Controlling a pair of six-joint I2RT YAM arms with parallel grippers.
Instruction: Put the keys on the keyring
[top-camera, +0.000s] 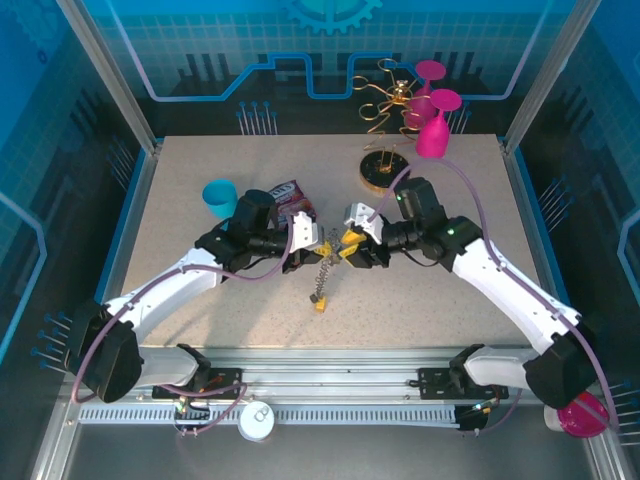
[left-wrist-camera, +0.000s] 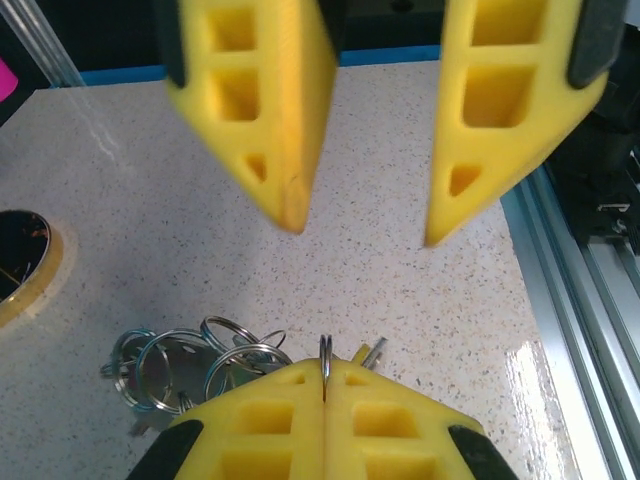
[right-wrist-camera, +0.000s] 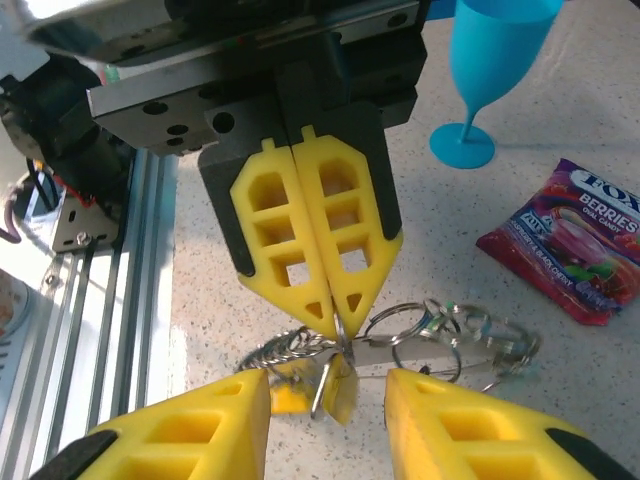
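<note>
My left gripper (top-camera: 318, 247) (left-wrist-camera: 325, 372) is shut on the thin metal edge of the keyring (left-wrist-camera: 325, 355), held high above the table's middle. A silvery chain (top-camera: 325, 275) (right-wrist-camera: 290, 348) hangs from that spot down to a yellow-headed key (top-camera: 319, 304) in the air. My right gripper (top-camera: 352, 248) (right-wrist-camera: 327, 380) faces the left one, open. Its fingers (left-wrist-camera: 292, 150) stand on either side of another yellow-headed key (right-wrist-camera: 340, 385) that dangles under the left fingertips (right-wrist-camera: 350, 290). A cluster of small silver rings (left-wrist-camera: 190, 355) (right-wrist-camera: 440, 325) lies beside the grip.
A blue goblet (top-camera: 220, 198) (right-wrist-camera: 490, 60) and a snack packet (top-camera: 292, 200) (right-wrist-camera: 580, 240) sit behind the left arm. The gold curly wire stand (top-camera: 385, 110) and pink goblets (top-camera: 433, 135) are at the back right. An aluminium rail (top-camera: 320, 370) runs along the near edge.
</note>
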